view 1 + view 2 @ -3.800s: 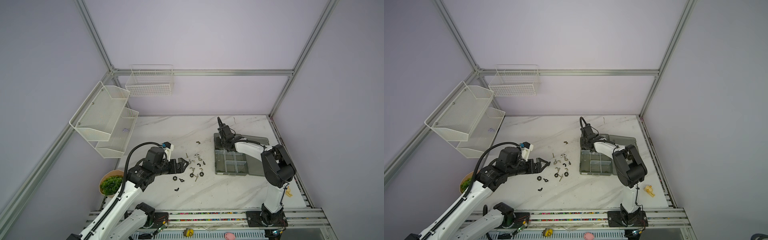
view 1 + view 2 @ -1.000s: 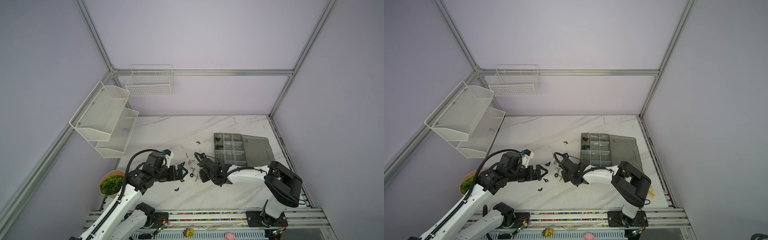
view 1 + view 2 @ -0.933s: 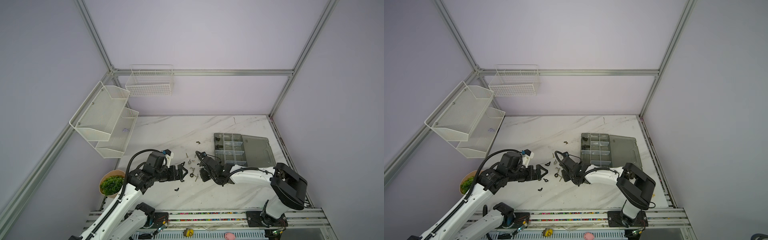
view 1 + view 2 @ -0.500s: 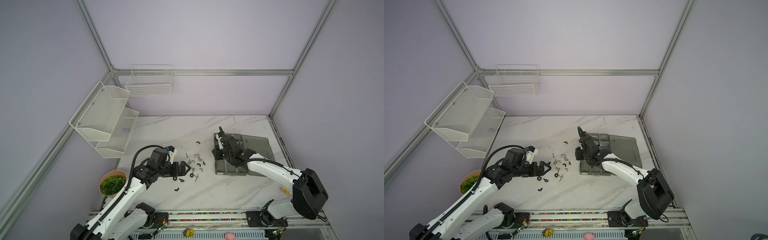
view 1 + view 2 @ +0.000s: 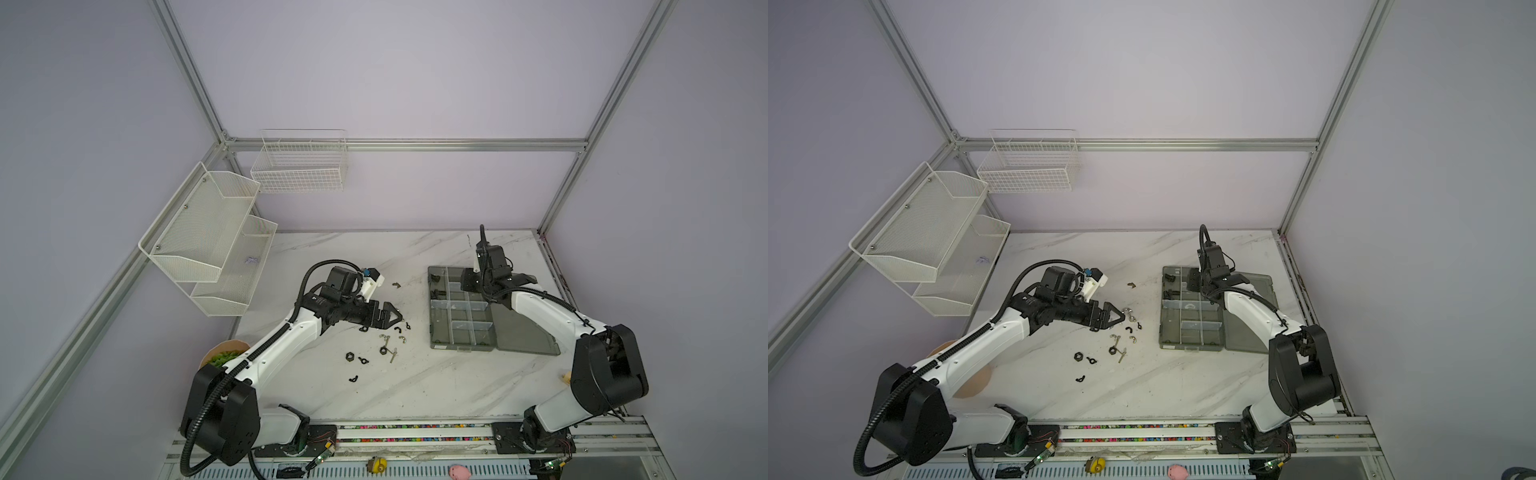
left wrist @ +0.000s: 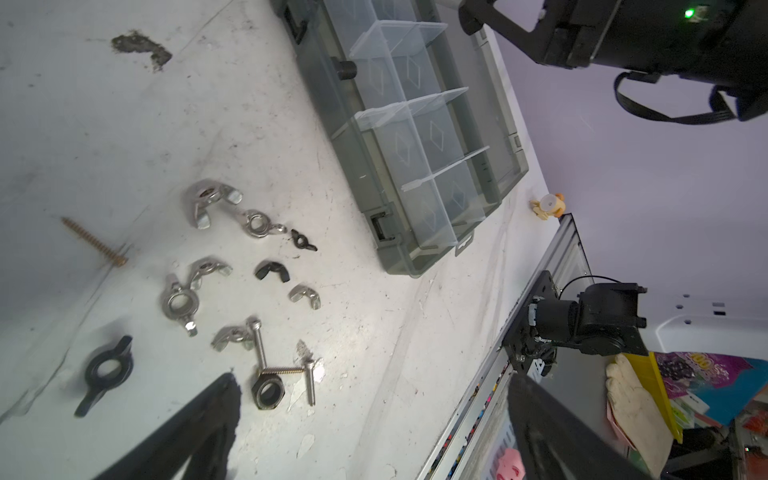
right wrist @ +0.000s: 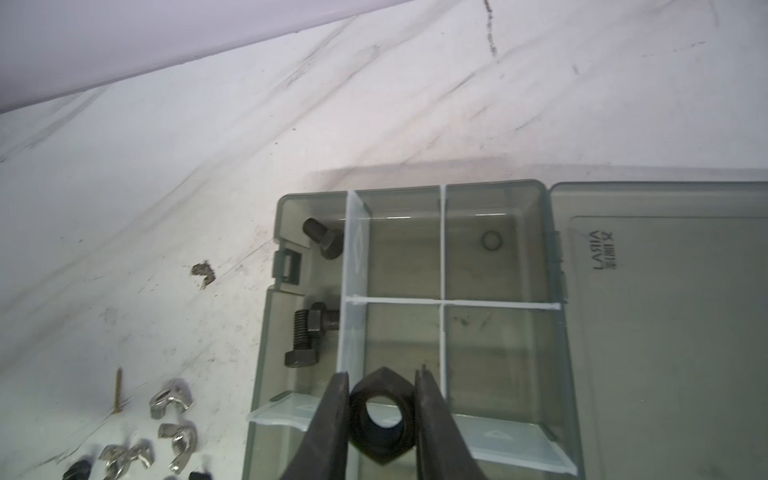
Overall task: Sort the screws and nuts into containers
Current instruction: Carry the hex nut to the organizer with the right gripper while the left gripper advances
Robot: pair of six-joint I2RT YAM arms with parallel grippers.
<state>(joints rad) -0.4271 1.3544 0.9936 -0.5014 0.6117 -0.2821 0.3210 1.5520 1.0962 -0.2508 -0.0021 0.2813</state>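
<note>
In both top views the right gripper [image 5: 471, 286] has swung back from the loose pile and now hangs over the organizer box [image 5: 461, 346]. From up there I can't see its load.

Left wrist: the left gripper [image 6: 374, 388] has its fingers [image 6: 199, 424] spread wide and empty above wing nuts [image 6: 208, 199] and a brass screw [image 6: 93, 241] on the tabletop [image 6: 104, 104].

Right wrist: fingers [image 7: 328, 415] clamp a black hex nut [image 7: 382, 451], probably over the middle-column compartment [image 7: 399, 340] beside the black bolts [image 7: 305, 332]. Drop-off's next, I'd guess. The frame edge cuts off the fingers.
</note>
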